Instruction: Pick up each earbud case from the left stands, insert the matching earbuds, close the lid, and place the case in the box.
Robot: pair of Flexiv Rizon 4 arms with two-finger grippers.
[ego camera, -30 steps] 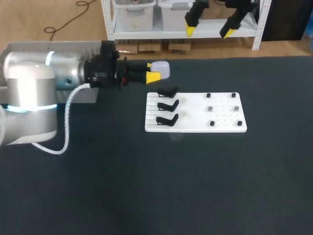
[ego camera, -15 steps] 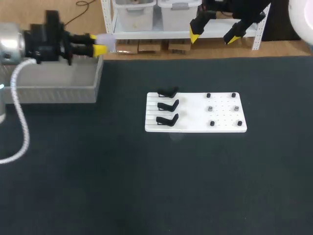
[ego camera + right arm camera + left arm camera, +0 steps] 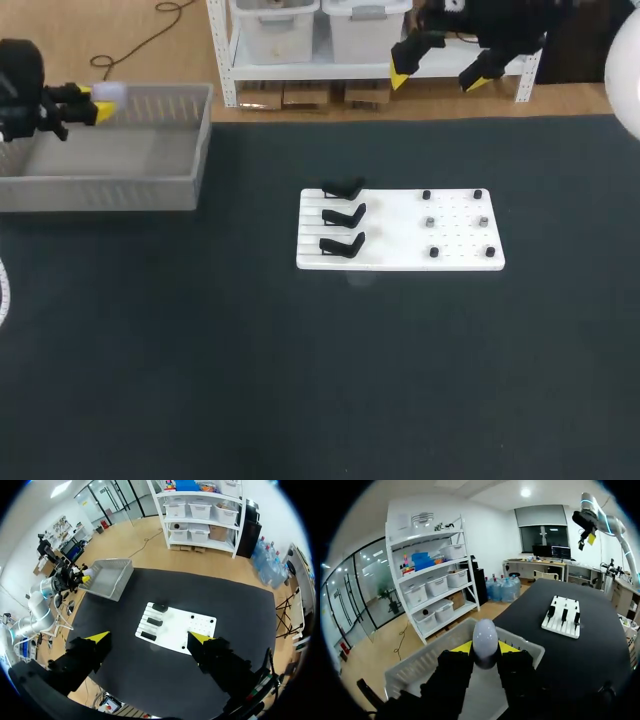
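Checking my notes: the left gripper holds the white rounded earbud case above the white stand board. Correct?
No: the left gripper holds the white rounded earbud case above the grey slatted plastic box; the left wrist view shows it.

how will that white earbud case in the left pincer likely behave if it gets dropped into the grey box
The earbud case looks smooth and rounded, so it could slip in the left pincer, which holds it only from two sides. Its egg-like shape suggests it may roll or rock once dropped into the box. It appears rigid and probably light.
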